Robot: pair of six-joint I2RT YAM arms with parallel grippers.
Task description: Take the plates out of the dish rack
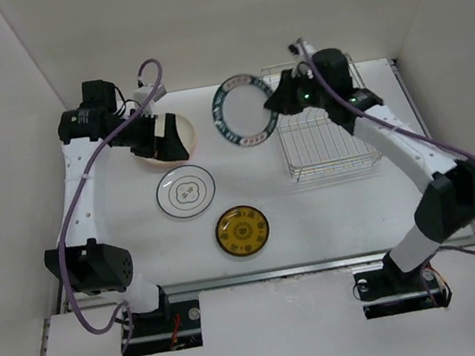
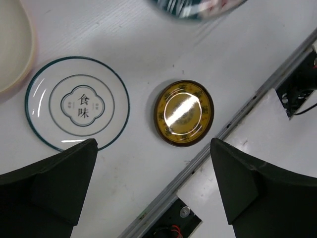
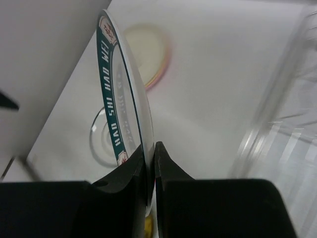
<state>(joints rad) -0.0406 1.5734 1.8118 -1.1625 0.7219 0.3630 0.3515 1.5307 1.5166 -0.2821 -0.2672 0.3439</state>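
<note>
**Right gripper pinches the teal-rimmed plate beside the rack**

We see the right gripper (image 3: pixel 151 148) closed on the edge of the teal-rimmed plate (image 3: pixel 119 89), one finger on each face of the rim. From above, that plate (image 1: pixel 245 109) is outside the dish rack (image 1: pixel 320 129), just beside its left side; we cannot tell whether it touches the tabletop (image 1: pixel 333 208).

The left gripper (image 2: pixel 153 144) has its jaws spread wide with nothing between them. It hovers over the far left of the tabletop, above the cream plate (image 1: pixel 183 132), which shows a pinkish edge.

Nearer the arm bases, the white plate with a dark ring (image 1: pixel 185 191) lies flat. The mustard plate (image 1: pixel 242 230) lies flat nearer still and a little to its right. The two are near each other but apart.
</note>
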